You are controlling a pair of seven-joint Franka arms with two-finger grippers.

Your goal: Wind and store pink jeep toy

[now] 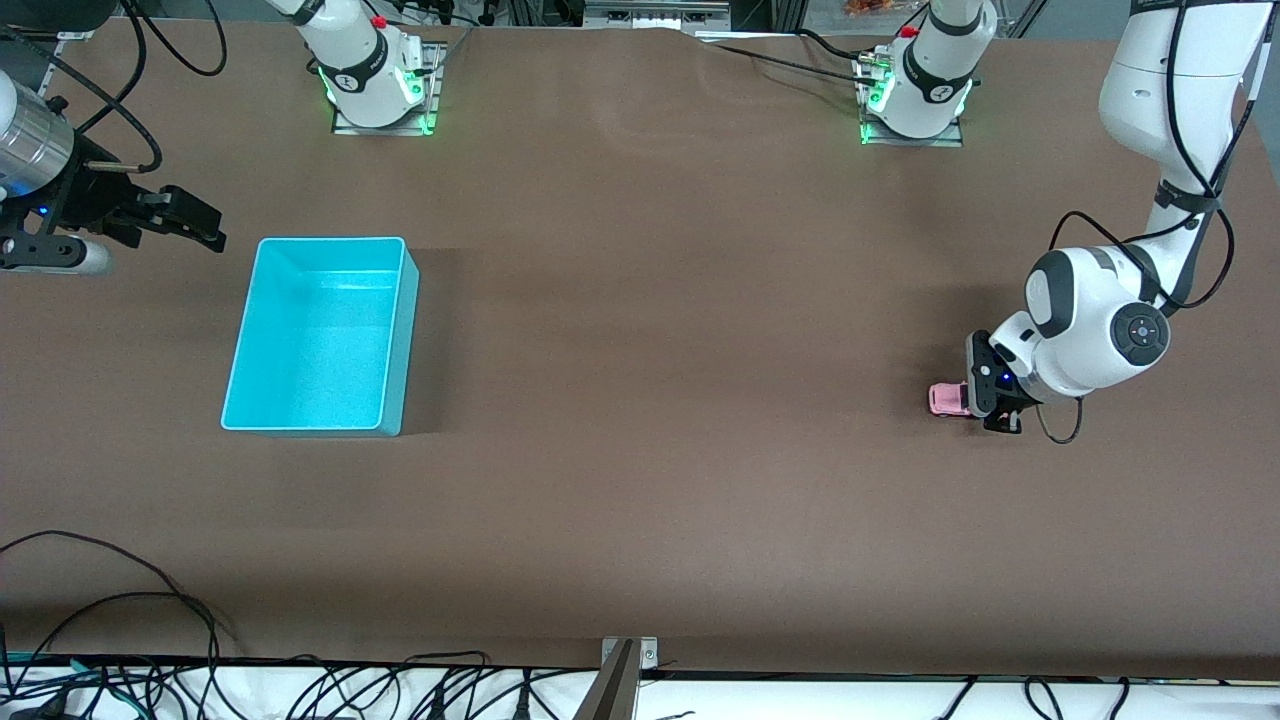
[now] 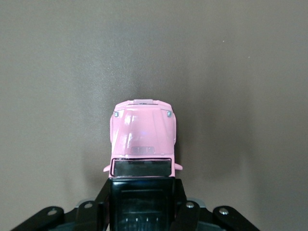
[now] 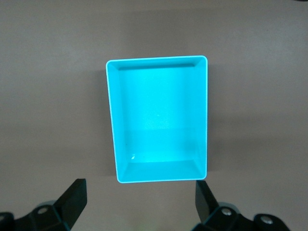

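Note:
The pink jeep toy [image 1: 946, 400] stands on the brown table toward the left arm's end. In the left wrist view the pink jeep toy [image 2: 143, 137] shows its pink hood, with its black roof panel between the fingers. My left gripper [image 1: 985, 400] is low at the table and shut on the jeep's rear, its fingers [image 2: 105, 199] pressing both sides. The cyan bin [image 1: 320, 335] is empty, toward the right arm's end. My right gripper [image 1: 190, 222] is open and empty, waiting in the air beside the bin; its fingers [image 3: 77, 192] frame the cyan bin [image 3: 159, 120].
Brown table [image 1: 680, 420] spreads between the bin and the jeep. Cables [image 1: 150, 620] lie along the table's edge nearest the front camera. The arm bases [image 1: 380, 80] stand at the edge farthest from the camera.

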